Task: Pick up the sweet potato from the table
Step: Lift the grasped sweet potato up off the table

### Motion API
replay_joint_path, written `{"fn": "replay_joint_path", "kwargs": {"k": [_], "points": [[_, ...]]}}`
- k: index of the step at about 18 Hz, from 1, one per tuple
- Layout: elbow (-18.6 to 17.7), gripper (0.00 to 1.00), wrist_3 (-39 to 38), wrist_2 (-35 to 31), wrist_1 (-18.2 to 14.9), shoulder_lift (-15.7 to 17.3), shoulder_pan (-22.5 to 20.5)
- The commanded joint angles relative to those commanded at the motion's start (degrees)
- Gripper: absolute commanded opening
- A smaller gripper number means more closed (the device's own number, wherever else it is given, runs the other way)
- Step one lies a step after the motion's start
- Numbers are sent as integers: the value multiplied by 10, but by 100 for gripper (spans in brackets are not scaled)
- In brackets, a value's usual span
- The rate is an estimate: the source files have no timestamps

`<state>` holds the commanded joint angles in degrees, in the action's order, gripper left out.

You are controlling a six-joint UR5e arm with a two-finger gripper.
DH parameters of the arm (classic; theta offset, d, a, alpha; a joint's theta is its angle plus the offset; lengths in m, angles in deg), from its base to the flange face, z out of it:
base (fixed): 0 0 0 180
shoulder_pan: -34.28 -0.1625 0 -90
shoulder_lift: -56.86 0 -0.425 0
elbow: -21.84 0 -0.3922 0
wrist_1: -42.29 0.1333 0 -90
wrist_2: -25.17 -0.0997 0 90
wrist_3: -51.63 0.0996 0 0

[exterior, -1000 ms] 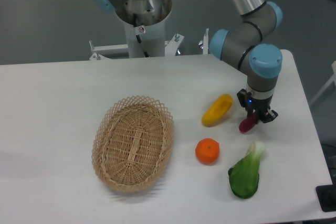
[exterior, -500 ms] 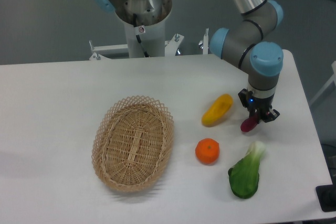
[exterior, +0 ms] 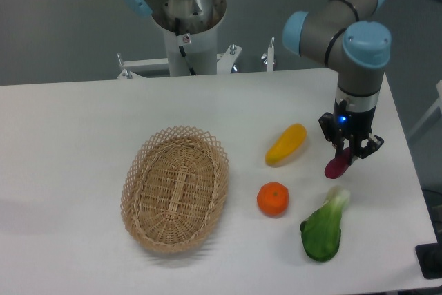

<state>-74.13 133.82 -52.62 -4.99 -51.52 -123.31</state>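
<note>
The sweet potato (exterior: 337, 167) is a small dark reddish-purple tuber at the right side of the white table (exterior: 69, 143). My gripper (exterior: 351, 151) points down and is shut on its upper end. The tuber hangs tilted from the fingers, just above the white stalk end of the green vegetable; whether its lower end still touches the table I cannot tell.
A yellow-orange elongated vegetable (exterior: 286, 144) lies left of the gripper. A round orange (exterior: 273, 199) sits below it. A green bok choy (exterior: 323, 227) lies under the gripper. A wicker basket (exterior: 175, 188) stands mid-table. The table's right edge is close.
The gripper has moved right and slightly forward with the sweet potato in it, and the arm has risen. The other objects have not moved.
</note>
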Motion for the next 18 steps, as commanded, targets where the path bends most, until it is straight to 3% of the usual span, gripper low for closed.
{"fn": "replay_joint_path", "kwargs": {"k": [9,18], "points": [[5,25,-93,38,2,24,15],[7,25,-108,51,4,27,17]]}}
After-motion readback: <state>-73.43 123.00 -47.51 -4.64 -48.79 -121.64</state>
